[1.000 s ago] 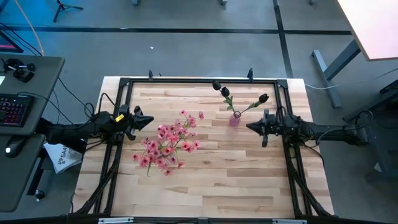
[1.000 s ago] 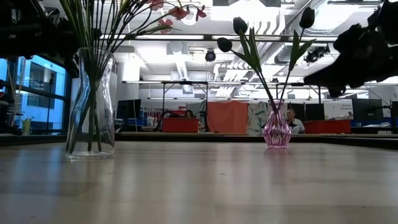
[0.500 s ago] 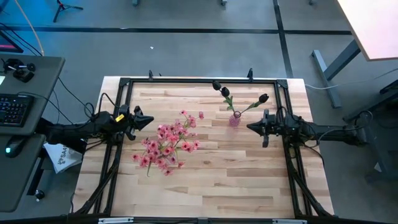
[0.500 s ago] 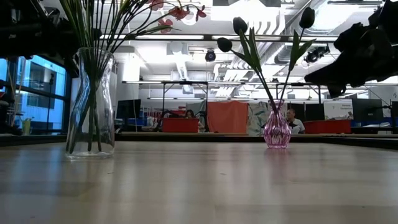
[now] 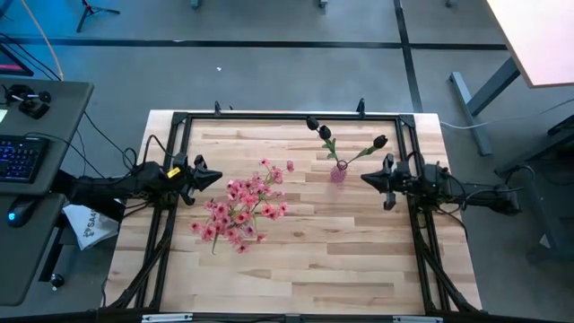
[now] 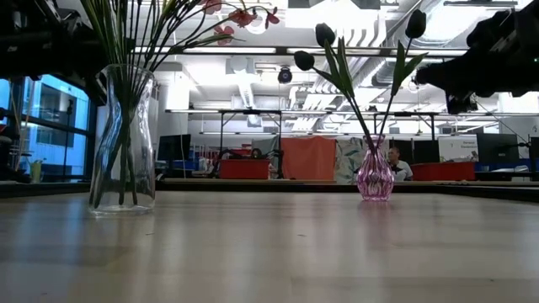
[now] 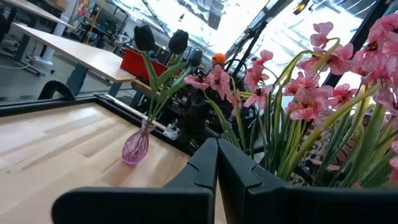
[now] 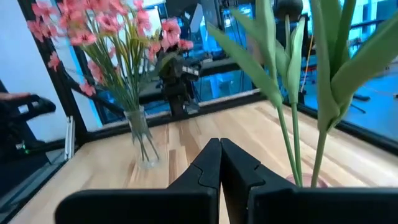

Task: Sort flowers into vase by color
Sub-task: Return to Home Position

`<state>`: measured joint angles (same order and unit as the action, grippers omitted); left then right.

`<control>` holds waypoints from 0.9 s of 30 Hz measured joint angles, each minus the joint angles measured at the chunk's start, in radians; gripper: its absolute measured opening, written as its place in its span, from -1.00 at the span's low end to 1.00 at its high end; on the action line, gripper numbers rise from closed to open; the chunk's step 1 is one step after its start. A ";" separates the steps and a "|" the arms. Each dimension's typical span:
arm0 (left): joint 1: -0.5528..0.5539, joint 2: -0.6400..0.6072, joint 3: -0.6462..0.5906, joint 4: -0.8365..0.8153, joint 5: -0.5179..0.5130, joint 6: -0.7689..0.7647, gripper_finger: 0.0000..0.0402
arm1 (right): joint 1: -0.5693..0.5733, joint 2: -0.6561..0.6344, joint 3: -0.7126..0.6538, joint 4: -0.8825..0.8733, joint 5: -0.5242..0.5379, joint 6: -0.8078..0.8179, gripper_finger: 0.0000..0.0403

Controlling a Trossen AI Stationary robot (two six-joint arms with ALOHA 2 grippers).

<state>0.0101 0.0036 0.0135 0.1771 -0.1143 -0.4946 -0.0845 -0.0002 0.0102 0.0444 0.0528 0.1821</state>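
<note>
Retreating a little toward its own side and sitting higher in the low view than a second ago, the right gripper (image 5: 366, 178) has its fingers pressed together on nothing. The left gripper (image 5: 218, 177) is likewise closed and empty.

Two vases stand. A small round-bodied pink glass vase (image 6: 375, 178) with three dark buds (image 6: 324, 34) is just ahead of the right gripper. A tall clear glass vase (image 6: 124, 139) with the pink flowers (image 5: 240, 208) is just ahead of the left gripper.

From above, the blossoms hide the clear vase, which the low view shows whole.
</note>
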 joint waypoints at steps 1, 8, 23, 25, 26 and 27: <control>0.000 0.000 0.000 -0.001 0.000 0.000 -1.00 | 0.000 0.000 0.000 -0.008 0.000 0.000 -1.00; 0.000 0.000 0.000 -0.001 0.000 0.000 -1.00 | 0.000 0.014 0.000 -0.013 0.000 0.000 -1.00; -0.001 0.000 -0.001 -0.001 0.000 0.000 -1.00 | 0.000 0.014 0.000 -0.022 0.000 0.000 -1.00; -0.004 0.000 0.000 -0.023 0.028 0.034 -1.00 | 0.000 0.014 0.000 -0.022 0.000 0.000 -1.00; -0.005 0.000 -0.001 -0.054 0.054 0.103 -1.00 | 0.000 0.014 0.000 -0.022 0.000 0.000 -1.00; -0.010 0.000 -0.002 -0.084 0.067 0.196 -1.00 | 0.000 0.014 0.000 -0.022 0.000 0.000 -1.00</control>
<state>0.0004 0.0039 0.0118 0.0935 -0.0477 -0.2989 -0.0845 0.0135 0.0101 0.0222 0.0525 0.1818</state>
